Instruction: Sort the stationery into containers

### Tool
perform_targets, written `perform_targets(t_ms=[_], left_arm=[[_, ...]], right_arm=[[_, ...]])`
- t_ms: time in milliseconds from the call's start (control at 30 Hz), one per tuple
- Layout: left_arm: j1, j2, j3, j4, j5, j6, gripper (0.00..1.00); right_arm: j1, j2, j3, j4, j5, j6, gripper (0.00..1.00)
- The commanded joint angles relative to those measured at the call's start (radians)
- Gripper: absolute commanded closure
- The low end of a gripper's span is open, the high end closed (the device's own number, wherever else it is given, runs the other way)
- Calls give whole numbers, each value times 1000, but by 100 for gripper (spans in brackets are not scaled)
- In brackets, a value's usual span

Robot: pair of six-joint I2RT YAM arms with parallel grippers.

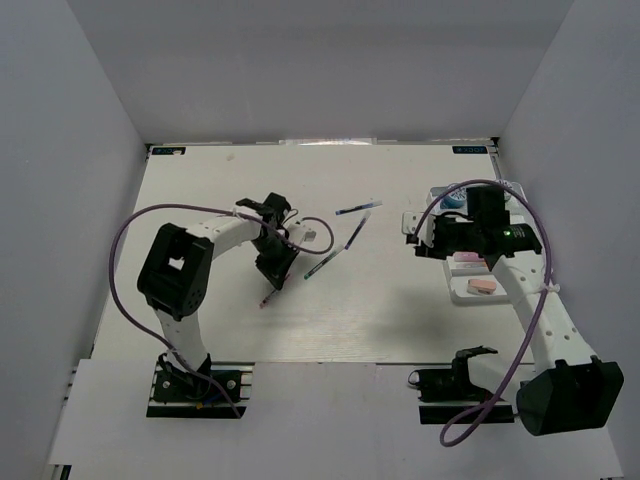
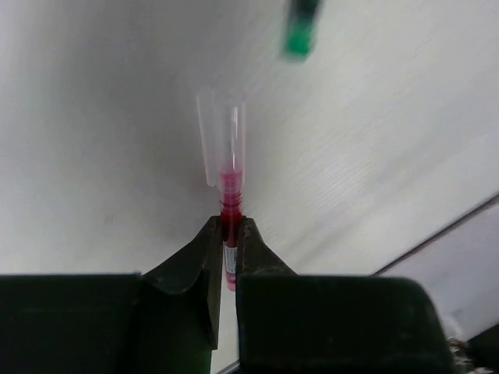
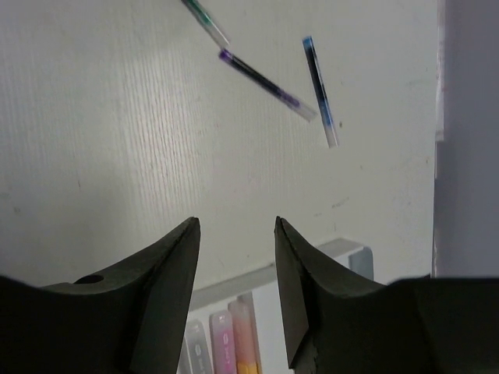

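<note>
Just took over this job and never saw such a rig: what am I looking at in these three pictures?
Two robot arms stand at the near edge of a white table. One picture looks down from above; the other two come from a camera on each wrist. The left gripper is shut on a red pen. The right gripper is open and empty, over the edge of the white tray at the right. A green pen, a purple pen and a blue pen lie loose mid-table.
</note>
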Motion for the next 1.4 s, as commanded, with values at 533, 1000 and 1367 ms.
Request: perform_targets(t_ms=[533,1000,1367], left_arm=[[8,-27,119,-102,1041,-90,100],[8,-67,8,-52,1138,-149,100],[8,-72,-53,51,1219,-242,100]], right_arm=[[740,-58,-35,174,44,-139,53],[880,-29,-75,269,137,-168,56],[1009,80,-66,365,182,-179,58]])
